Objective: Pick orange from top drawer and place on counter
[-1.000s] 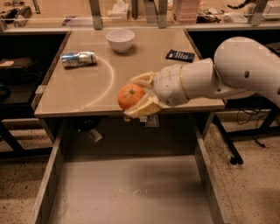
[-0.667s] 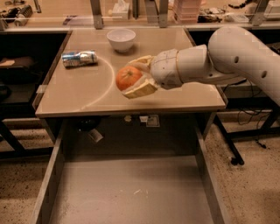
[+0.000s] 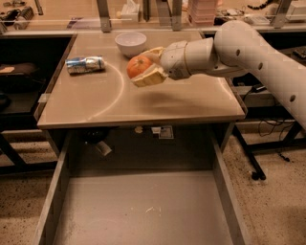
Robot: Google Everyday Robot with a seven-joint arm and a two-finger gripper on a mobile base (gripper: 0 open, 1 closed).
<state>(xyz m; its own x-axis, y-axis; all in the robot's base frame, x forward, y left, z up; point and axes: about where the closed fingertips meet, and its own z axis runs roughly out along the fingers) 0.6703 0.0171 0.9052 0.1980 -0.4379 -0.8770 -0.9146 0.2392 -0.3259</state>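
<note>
My gripper (image 3: 146,66) is shut on the orange (image 3: 138,66), a small round bright-orange fruit, and holds it in the air above the middle of the counter (image 3: 167,103). The white arm reaches in from the right. The top drawer (image 3: 143,210) stands pulled out below the counter's front edge, its flat grey bottom bare apart from small scuffs.
A white bowl (image 3: 130,43) sits at the counter's back, just behind the orange. A crushed silver-blue can (image 3: 85,64) lies at the left. A cluttered bench with metal uprights (image 3: 103,12) runs behind. Black table legs (image 3: 248,153) stand at the right.
The gripper has carried the orange level from above the counter's front edge back over its middle, toward the bowl.
</note>
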